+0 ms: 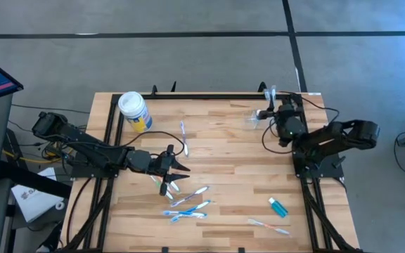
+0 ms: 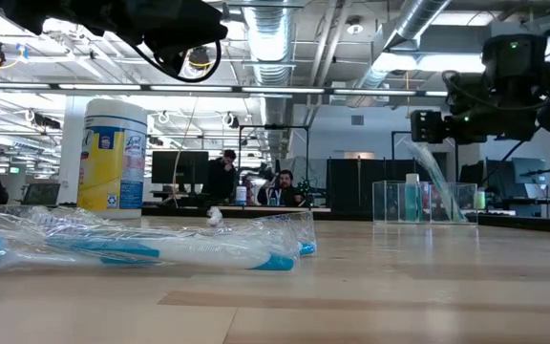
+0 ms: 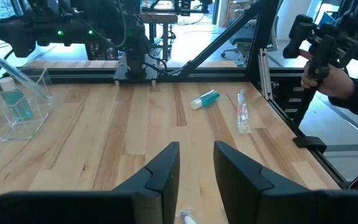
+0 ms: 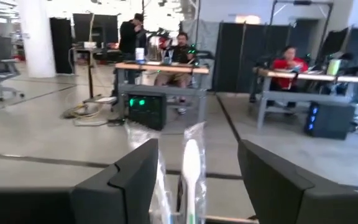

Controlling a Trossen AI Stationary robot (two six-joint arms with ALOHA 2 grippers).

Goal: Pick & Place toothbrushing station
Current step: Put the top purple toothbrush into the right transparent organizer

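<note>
The see-through cup point(image 1: 253, 118) stands upright on the table near the far right; it also shows in the low view point(image 2: 423, 201) and the left wrist view point(image 3: 18, 106). A teal tube and two wrapped toothbrushes point(image 2: 435, 177) stand in it, the toothbrushes leaning on the rim. My right gripper point(image 1: 271, 105) is open above the cup, its fingers on either side of one toothbrush's upper end point(image 4: 191, 165); I cannot tell whether they touch the wrapper. My left gripper point(image 1: 176, 164) is open and empty, hovering over wrapped toothbrushes point(image 1: 169, 183) at the table's middle left.
A yellow-and-blue canister with a white lid point(image 1: 133, 111) stands at the far left. Several wrapped toothbrushes point(image 1: 188, 205) lie near the front middle, one more point(image 1: 183, 137) farther back. A teal tube point(image 1: 278, 207) and another toothbrush point(image 1: 269, 226) lie front right. A person's hand point(image 3: 328, 68) shows beyond the table's edge.
</note>
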